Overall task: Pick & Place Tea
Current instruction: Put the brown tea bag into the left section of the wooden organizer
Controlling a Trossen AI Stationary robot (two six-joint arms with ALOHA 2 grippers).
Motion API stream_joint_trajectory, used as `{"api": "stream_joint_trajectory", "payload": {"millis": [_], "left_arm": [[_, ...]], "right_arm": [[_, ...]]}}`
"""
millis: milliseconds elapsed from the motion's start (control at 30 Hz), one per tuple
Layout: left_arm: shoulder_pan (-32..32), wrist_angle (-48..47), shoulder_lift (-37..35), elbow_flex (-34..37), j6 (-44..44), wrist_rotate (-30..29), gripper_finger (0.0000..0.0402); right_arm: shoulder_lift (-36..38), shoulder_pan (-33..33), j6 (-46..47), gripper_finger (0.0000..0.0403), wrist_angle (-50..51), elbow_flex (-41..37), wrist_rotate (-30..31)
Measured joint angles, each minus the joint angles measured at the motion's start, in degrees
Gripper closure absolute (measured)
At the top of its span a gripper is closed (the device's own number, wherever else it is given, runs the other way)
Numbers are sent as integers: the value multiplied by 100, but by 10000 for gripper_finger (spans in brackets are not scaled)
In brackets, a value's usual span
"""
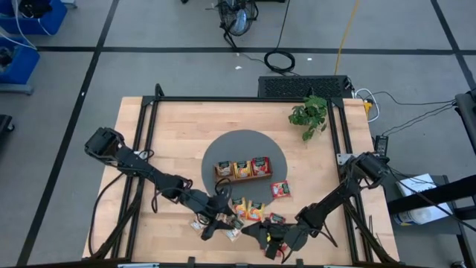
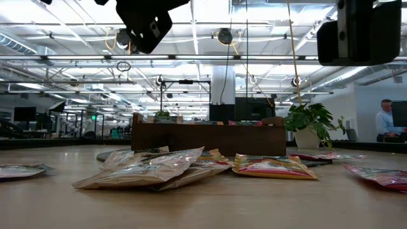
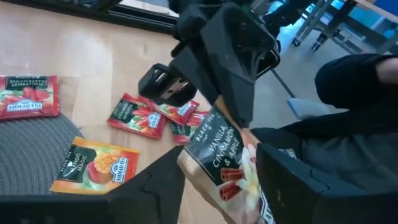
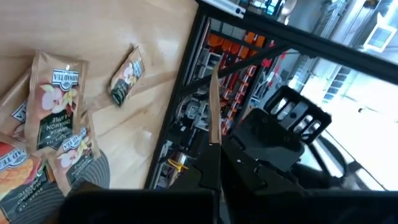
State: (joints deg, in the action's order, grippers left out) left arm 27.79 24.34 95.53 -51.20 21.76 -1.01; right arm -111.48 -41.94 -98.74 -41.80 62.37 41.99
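Near the tabletop's point(image 1: 149, 141) front edge, the left gripper point(image 3: 217, 180) has its jaws about half open around a tan vanilla-cinnamon tea sachet point(image 3: 224, 165), other tea sachets point(image 1: 249, 210) lie scattered beside it, and the right gripper point(image 4: 214, 149) pinches a thin sachet point(image 4: 213, 109) edge-on with jaws shut.

Sachets point(image 1: 249, 210) crowd the table point(image 1: 171, 134) at 6 o'clock, between both grippers. Tray point(image 1: 242, 169) blocks the centre; plant point(image 1: 310, 113) stands at 1 o'clock. Bare wood from 9 to 11 o'clock allows passage.
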Motion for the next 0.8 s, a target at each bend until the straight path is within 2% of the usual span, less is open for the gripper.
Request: {"api": "stream_joint_trajectory", "payload": {"millis": [167, 400, 633, 800], "left_arm": [[5, 10, 2, 0, -273, -1, 266], [9, 118, 3, 0, -437, -23, 388], [12, 78, 4, 0, -558, -234, 395], [16, -71, 5, 0, -623, -239, 389]], "right_arm": [[0, 115, 48, 403, 1, 0, -1], [0, 234, 660, 403, 34, 0, 25], [4, 195, 2234, 403, 28, 0, 450], [8, -126, 2583, 389, -46, 0, 1119]]}}
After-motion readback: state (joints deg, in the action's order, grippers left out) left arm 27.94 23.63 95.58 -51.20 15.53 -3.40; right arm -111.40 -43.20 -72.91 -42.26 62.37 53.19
